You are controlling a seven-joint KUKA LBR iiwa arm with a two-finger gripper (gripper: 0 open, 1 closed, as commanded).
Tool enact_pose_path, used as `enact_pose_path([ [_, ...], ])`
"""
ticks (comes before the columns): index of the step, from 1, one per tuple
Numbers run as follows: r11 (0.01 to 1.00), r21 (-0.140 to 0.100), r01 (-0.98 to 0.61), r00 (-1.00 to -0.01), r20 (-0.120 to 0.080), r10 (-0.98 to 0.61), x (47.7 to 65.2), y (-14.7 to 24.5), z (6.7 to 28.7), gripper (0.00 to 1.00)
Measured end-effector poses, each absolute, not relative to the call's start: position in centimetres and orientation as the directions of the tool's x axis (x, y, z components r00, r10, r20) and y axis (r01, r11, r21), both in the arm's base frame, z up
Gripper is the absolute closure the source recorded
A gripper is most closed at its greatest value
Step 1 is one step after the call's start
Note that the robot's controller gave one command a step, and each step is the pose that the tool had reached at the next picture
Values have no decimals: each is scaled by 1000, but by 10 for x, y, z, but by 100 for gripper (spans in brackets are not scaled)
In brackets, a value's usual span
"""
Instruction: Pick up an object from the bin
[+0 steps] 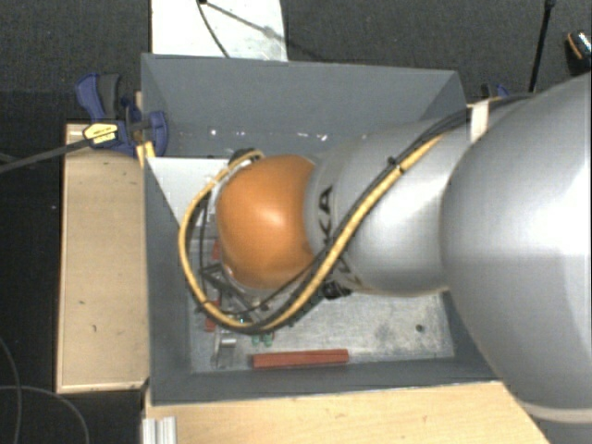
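Observation:
My gripper (222,292) shows as a dark body under the arm's orange cover, low over the left part of the bin floor. Just in front of it lie a small green thing (264,339) and a small pale grey piece (225,346), both partly hidden by the cables. A long, flat red-brown bar (301,359) lies along the bin's front wall, a little to the right of and nearer than the gripper. Whether anything is held is hidden.
The arm, with its orange cover and looped yellow and black cables, reaches in from the right and hides the bin's middle and back. Speckled grey floor shows at the front right, beyond the bar's end.

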State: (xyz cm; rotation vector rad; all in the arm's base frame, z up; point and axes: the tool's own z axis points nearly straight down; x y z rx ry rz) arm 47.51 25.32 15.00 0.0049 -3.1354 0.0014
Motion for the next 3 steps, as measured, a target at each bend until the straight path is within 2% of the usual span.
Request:
enact_pose_path([
  [1,1000,-5,-6,-1000,2,-6,529,168,72,0],
  [2,1000,1,-9,-1000,-1,-9,528,174,76,100],
  [3,1000,1,-5,-1000,-1,-5,528,175,76,0],
])
